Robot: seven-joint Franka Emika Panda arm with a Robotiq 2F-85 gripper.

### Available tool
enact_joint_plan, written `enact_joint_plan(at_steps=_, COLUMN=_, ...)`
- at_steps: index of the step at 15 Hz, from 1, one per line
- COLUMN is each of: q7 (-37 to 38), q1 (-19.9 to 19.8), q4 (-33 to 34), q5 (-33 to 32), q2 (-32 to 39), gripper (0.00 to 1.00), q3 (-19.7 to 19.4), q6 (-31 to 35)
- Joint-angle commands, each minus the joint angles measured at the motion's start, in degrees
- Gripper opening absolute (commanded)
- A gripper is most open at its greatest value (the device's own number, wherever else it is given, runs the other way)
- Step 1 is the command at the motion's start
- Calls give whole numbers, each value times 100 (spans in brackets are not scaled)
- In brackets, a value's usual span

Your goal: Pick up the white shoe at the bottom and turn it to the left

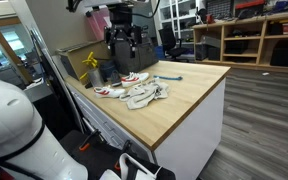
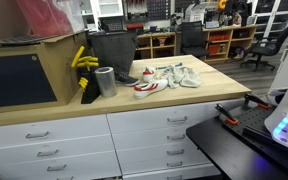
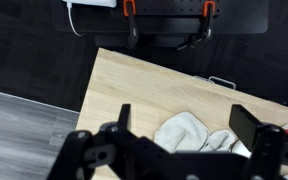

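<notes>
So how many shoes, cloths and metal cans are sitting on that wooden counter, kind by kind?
White shoes with red stripes: 2
Crumpled pale cloth: 1
Grey metal can: 1
Total: 4

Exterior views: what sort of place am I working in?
Probably a lab or workshop: open wooden shelving stacked with gear, an office chair, and a wood-topped workbench over white drawers.
</notes>
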Motion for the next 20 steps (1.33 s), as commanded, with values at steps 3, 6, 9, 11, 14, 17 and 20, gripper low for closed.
enact_joint_plan(at_steps=3, q7=139, q1=35, q4=136, q5=428, q2=-15, gripper=100, q3=220, q6=45)
enact_joint_plan(at_steps=6, q7=338, q1=112, q4=225, q5=743, q2=-45, gripper=100, q3=425, q6=94)
enact_joint_plan(at_steps=9, q7=676, q1=163, q4=214, q5=922, q2=-73, gripper=100, q3=671, q6=263)
enact_joint_plan(at_steps=11, q7=1001, q1=216, q4=190, q5=1012, q2=-88, gripper=100, q3=861, q6=446)
enact_joint_plan(at_steps=14, q7=1438, q1=238, q4=390, q5=1178, q2=-23, gripper=100, q3=969, q6=106)
enact_joint_plan(at_steps=17, q7=1332, q1=250, q4=254, q5=1089, q2=-36, gripper=100, q3=988, q6=307)
enact_joint_plan(at_steps=20, q7=1345, q1=242, q4=271, q5=1091, q2=-35, gripper=100, q3=970, q6=295)
